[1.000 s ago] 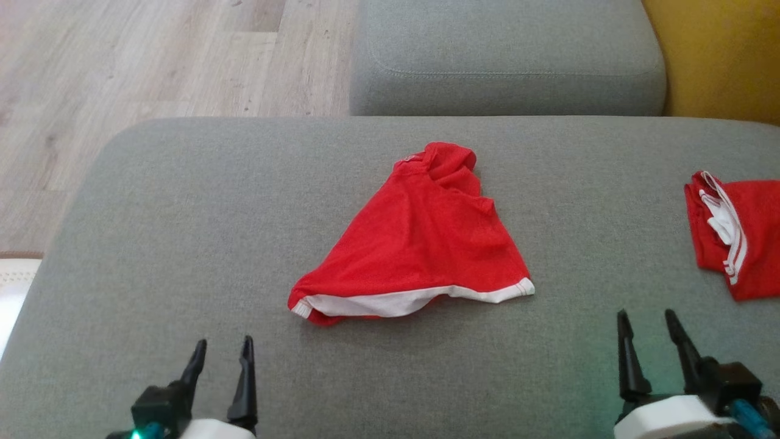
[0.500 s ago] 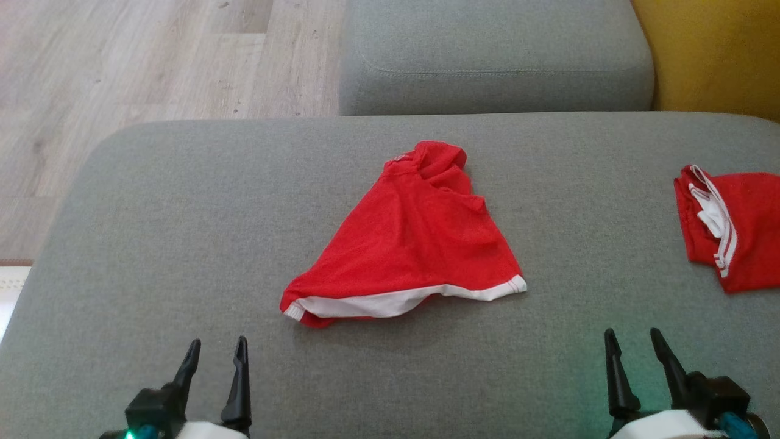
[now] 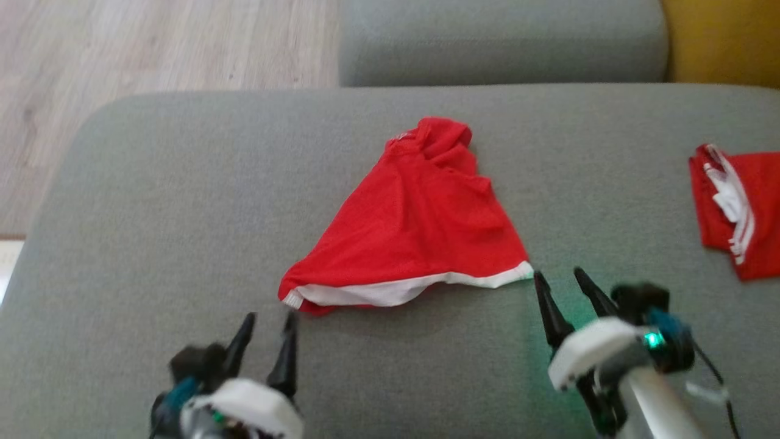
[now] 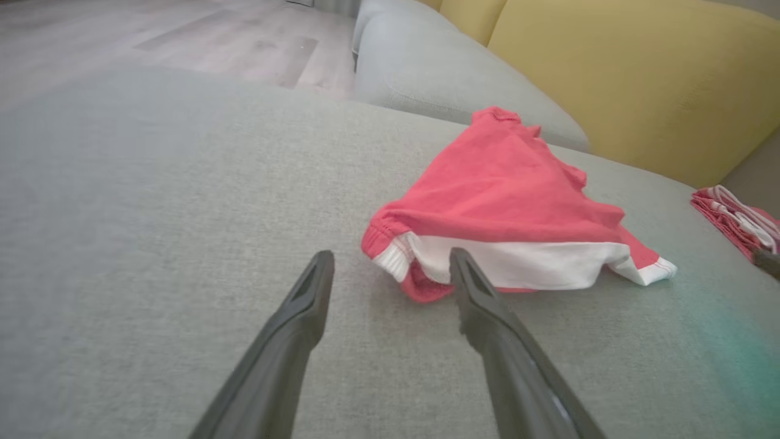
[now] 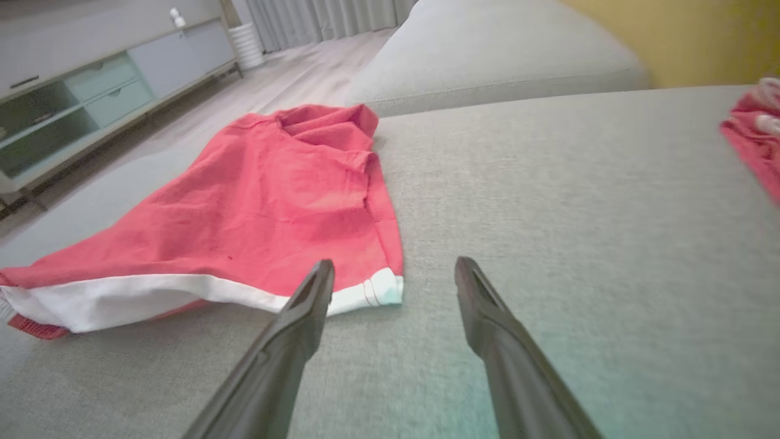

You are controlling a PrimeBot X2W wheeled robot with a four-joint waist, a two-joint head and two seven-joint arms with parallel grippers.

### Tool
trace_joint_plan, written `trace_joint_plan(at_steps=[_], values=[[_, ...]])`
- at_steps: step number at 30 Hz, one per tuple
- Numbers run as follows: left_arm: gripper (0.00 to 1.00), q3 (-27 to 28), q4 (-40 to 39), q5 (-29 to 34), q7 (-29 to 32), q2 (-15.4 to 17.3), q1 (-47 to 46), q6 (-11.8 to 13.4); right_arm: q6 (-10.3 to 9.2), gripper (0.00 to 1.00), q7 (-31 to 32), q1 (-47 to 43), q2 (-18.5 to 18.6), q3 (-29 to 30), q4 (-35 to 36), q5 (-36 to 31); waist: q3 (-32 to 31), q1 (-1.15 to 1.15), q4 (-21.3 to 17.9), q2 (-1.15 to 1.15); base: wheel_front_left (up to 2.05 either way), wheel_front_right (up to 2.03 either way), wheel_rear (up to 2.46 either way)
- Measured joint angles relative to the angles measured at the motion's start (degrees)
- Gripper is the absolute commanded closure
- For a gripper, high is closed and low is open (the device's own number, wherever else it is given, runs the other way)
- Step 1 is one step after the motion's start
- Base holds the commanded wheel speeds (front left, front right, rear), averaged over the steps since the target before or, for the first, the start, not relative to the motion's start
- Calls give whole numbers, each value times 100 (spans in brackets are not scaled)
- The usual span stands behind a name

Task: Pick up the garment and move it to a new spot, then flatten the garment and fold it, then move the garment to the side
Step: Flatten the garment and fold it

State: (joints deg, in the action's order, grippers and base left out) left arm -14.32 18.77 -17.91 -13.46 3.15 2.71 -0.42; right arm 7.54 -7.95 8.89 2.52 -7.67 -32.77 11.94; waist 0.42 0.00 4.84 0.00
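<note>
Garment (image 3: 414, 225) red w/ white hem; L pincer (image 3: 270, 317), R pincer (image 3: 557, 273) both apart, empty.

- A broad grey cushion (image 3: 170, 201) is carrying everything, its woven cover lying smooth.
- A red garment (image 3: 420, 225) with a white hem is lying crumpled near the cushion's middle, its hem facing the robot.
- A second red piece (image 3: 755, 207) with white stripes is lying at the cushion's right side, well apart from the first.
</note>
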Motion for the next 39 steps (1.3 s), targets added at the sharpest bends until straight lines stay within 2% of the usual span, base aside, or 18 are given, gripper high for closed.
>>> trace_joint_plan(at_steps=[7,11,26,30,36,39], values=[[0,-567,424,-404,476,-18,-728,101,0,0,993,902,9,-66,-918,8,344,0,184,0,0,0,0],[0,-676,482,-479,606,-24,-925,200,0,0,1255,1168,13,20,-1190,-63,482,0,273,0,0,0,0],[0,-773,511,-820,842,-33,-1004,268,0,0,1308,1440,25,-151,-1397,1,623,0,250,0,0,0,0],[0,-726,573,-1145,890,-33,-1005,269,0,0,1308,1497,25,-181,-1410,1,658,0,209,0,0,0,0],[0,-717,778,-1266,875,-20,-1145,235,0,0,1307,1545,25,-250,-1394,16,729,0,163,0,0,0,0],[0,-713,854,-1317,823,-14,-1291,114,0,0,1307,1594,25,-291,-1382,25,776,0,135,0,0,0,0]])
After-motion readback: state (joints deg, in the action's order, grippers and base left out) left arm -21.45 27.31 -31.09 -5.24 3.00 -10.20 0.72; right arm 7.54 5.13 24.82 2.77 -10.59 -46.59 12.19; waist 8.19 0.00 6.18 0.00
